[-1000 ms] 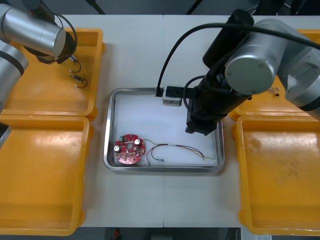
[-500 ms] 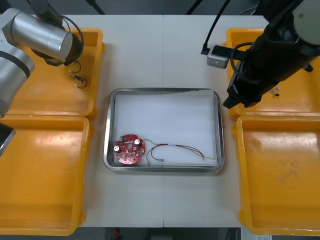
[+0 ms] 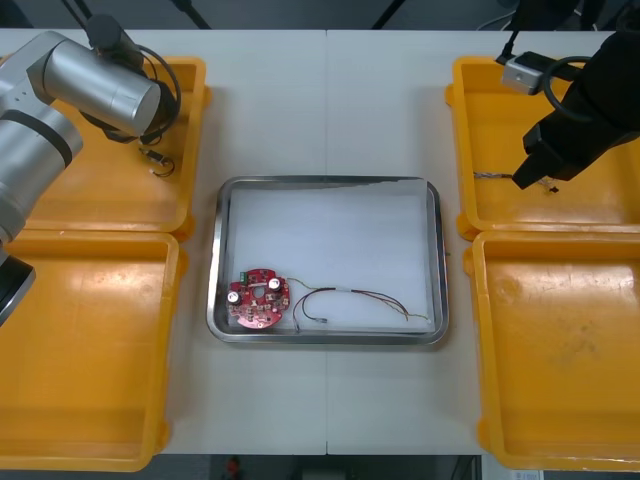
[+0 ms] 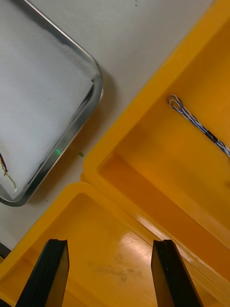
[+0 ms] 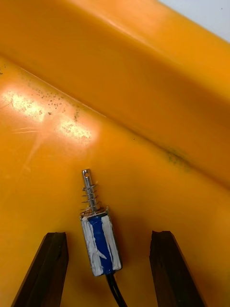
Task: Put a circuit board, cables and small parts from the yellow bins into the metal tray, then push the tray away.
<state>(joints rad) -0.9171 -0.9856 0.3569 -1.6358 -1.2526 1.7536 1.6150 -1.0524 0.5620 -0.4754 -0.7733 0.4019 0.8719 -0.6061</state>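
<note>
Jaws spread, the left gripper [image 5: 109, 237] straddles a small metal part [image 5: 97, 229], likely light and stiff and best pinched across its taped body; the right gripper [image 4: 110, 244], likewise spread, hovers above yellow bins [image 4: 158, 144].

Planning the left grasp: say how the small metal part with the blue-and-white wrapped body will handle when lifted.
The blue-and-white wrapped small metal part looks stiff and blocky, so the open left gripper flanking it in the yellow bin should clamp it firmly. Its black lead will probably dangle. The thin sprung pin looks delicate; it may bend if squeezed.
</note>
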